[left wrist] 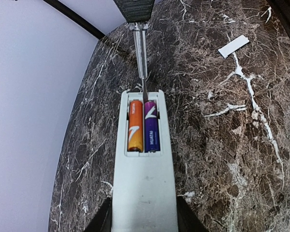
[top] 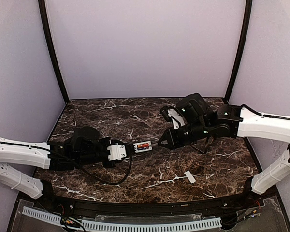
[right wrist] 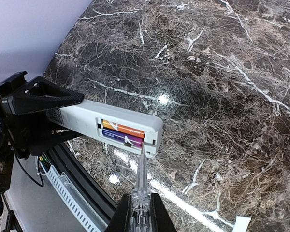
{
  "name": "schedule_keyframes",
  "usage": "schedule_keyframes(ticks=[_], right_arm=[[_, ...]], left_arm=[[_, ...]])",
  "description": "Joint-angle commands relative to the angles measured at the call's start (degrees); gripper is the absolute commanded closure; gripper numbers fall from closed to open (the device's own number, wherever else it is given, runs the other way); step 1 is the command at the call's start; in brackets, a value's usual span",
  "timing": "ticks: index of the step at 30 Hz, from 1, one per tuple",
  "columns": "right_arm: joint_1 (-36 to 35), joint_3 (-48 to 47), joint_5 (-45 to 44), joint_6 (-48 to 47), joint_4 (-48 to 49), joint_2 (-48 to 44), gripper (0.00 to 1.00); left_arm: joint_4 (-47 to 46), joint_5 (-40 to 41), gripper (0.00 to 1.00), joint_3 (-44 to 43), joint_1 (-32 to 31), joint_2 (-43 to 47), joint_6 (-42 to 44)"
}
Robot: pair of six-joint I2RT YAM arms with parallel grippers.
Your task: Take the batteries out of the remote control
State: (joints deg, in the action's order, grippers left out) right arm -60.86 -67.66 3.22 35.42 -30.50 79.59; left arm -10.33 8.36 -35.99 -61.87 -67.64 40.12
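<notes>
The white remote control is held over the table with its open battery recess up, and my left gripper is shut on its near end. Two batteries lie side by side in the recess, one orange and one purple. My right gripper is shut on a slim clear-handled screwdriver. Its metal tip touches the recess's end wall at the purple battery. From above, the remote control spans between the left gripper and the right gripper.
A small flat white cover piece lies on the dark marble table at the front right, apart from both arms; it also shows in the left wrist view as the cover piece. Purple walls close in the back and sides.
</notes>
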Motion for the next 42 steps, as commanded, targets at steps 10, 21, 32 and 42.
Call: schedule_keyframes(ticks=[10, 21, 32, 42], right_arm=[[-0.26, 3.23, 10.60, -1.50, 7.48, -2.14, 1.00], [3.31, 9.56, 20.71, 0.79, 15.78, -5.84, 1.00], [5.13, 14.05, 27.69, 2.58, 22.77, -7.00, 1.00], [6.56, 17.27, 33.78, 4.70, 30.04, -7.97, 1.00]], left_arm=[[-6.88, -3.77, 0.99, -0.40, -0.02, 2.11, 1.27], [-9.75, -5.96, 1.00, 1.64, -0.03, 3.81, 1.94], [-10.57, -7.55, 1.00, 2.35, -0.06, 4.54, 2.09], [-12.10, -9.88, 1.00, 3.33, -0.05, 5.58, 1.90]])
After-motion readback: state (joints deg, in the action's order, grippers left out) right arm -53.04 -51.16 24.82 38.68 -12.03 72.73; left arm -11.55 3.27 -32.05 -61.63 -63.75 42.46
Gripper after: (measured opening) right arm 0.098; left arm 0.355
